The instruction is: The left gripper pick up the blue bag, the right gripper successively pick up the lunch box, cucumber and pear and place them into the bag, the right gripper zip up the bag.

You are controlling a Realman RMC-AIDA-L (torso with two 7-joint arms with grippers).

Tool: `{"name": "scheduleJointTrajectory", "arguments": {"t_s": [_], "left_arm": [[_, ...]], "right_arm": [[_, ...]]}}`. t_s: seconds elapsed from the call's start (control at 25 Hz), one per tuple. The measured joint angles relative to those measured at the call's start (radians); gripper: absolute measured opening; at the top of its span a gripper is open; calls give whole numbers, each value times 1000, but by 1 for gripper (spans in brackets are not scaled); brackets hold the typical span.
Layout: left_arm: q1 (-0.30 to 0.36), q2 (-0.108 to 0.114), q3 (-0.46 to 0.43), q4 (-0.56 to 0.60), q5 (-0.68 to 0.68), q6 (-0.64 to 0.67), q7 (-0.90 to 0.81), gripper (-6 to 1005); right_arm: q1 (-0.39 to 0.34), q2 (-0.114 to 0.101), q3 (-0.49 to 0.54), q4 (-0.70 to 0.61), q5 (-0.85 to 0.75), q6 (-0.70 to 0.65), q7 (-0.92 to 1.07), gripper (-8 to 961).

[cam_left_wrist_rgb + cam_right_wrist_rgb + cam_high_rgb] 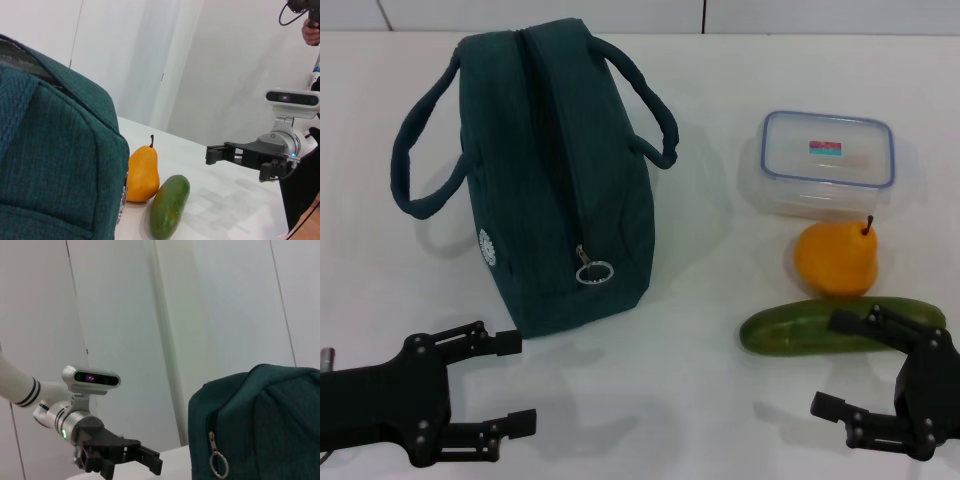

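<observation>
Left hand (510, 385) released, low before the zipped bag (555, 180). Box (828, 160), pear (836, 259), cucumber (840, 325) in a line on worktop (660, 400). Right hand (840, 365) released, over the cucumber's end. Left wrist view hides the box; right wrist view shows only the bag, left hand.

lunch box (829, 150) hidden in wrist views, right pincer (847, 370) partly cropped — perhaps

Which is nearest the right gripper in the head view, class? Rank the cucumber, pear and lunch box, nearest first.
From the right gripper, at the table's near right:
1. Cucumber: lying just beyond the fingers.
2. Pear: upright behind the cucumber.
3. Lunch box: farthest back, behind the pear.
</observation>
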Motion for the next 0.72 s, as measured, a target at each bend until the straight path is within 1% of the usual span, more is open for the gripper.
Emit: {"name": "scheduleJointTrajectory", "arguments": {"t_s": [0.48, 0.56, 0.72], "left_arm": [[2, 0, -14, -1, -1, 2, -15, 867], [2, 2, -14, -1, -12, 2, -62, 865], [-3, 27, -59, -3, -73, 9, -327, 862]], "right_arm": [[0, 0, -4, 0, 0, -4, 0, 872], [0, 0, -4, 0, 0, -3, 0, 872], [0, 0, -1, 0, 0, -2, 2, 871]]}}
